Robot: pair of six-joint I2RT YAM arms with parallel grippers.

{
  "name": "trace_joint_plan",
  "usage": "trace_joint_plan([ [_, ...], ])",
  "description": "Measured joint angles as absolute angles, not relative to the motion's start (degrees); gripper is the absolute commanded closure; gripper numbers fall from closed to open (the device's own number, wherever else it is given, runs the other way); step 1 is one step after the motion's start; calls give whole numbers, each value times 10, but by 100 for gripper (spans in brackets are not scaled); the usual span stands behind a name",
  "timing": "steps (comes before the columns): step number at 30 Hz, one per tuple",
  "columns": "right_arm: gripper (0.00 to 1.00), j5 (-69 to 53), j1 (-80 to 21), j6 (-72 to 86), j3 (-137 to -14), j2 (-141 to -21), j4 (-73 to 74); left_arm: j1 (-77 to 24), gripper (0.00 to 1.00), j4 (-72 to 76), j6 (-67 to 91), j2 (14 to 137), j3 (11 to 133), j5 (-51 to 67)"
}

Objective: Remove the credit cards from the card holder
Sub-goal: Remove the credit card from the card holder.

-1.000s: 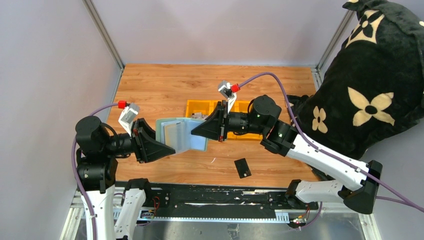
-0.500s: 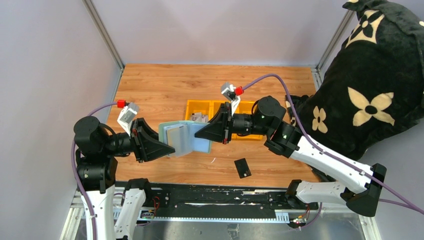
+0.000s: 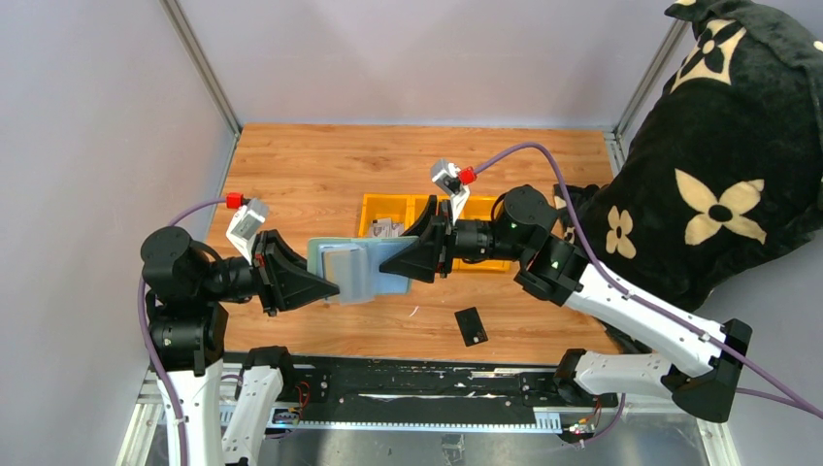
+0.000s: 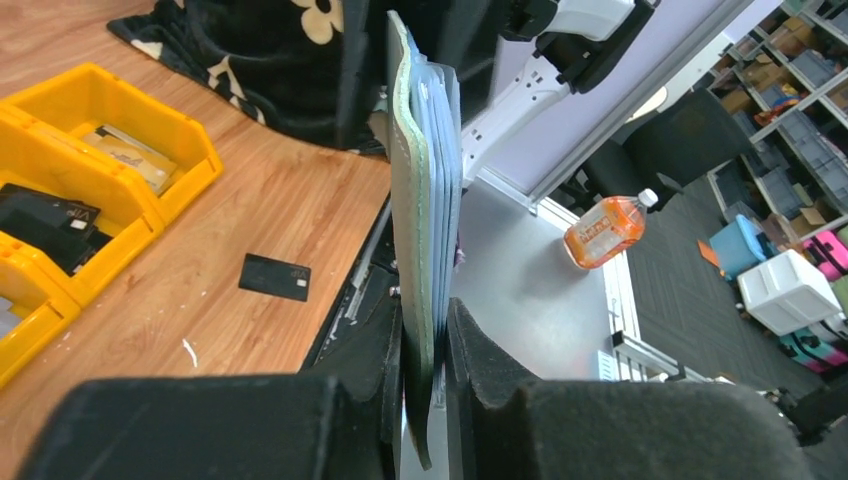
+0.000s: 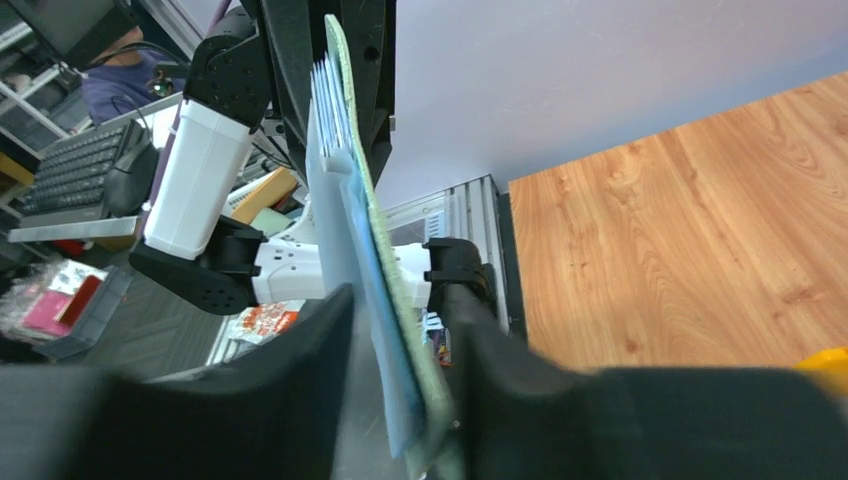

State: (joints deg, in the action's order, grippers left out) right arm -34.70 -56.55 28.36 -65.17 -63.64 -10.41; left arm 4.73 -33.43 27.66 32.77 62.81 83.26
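Note:
The pale grey-green card holder (image 3: 357,272) hangs open above the table between both arms. My left gripper (image 3: 328,283) is shut on its left edge; the left wrist view shows it edge-on (image 4: 425,200) pinched between my jaws (image 4: 437,335). A silvery-grey card (image 3: 340,264) sits in an inner pocket. My right gripper (image 3: 386,262) straddles the holder's right edge. In the right wrist view its jaws (image 5: 395,305) stand apart around the holder (image 5: 385,260), with a gap on the left side. A black card (image 3: 471,325) lies flat on the table, also in the left wrist view (image 4: 274,277).
A row of yellow bins (image 3: 374,206) stands behind the holder, with flat black cards (image 4: 45,215) in one. A big black plush bag (image 3: 718,146) with cream flowers fills the right side. Metal frame posts (image 3: 199,63) and grey walls enclose the wooden table (image 3: 320,165).
The card holder and the right gripper have drifted slightly right and down. The left gripper keeps its hold and the right jaws stay around the far edge. The black card has not moved.

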Motion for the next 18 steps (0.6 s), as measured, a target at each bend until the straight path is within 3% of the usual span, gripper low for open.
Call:
trace_joint_plan([
  [3,30,-358,-566,289,-652,-641,-111,47,94,-333,277,324,628,823],
  [4,27,-361,-566,290,-652,-643,-116,47,96,-333,277,322,628,817],
  [10,24,-357,-591,281,-652,-647,-141,47,98,-336,270,316,627,773],
  [18,22,-233,-649,222,-662,-673,-111,47,98,-346,268,312,627,738],
])
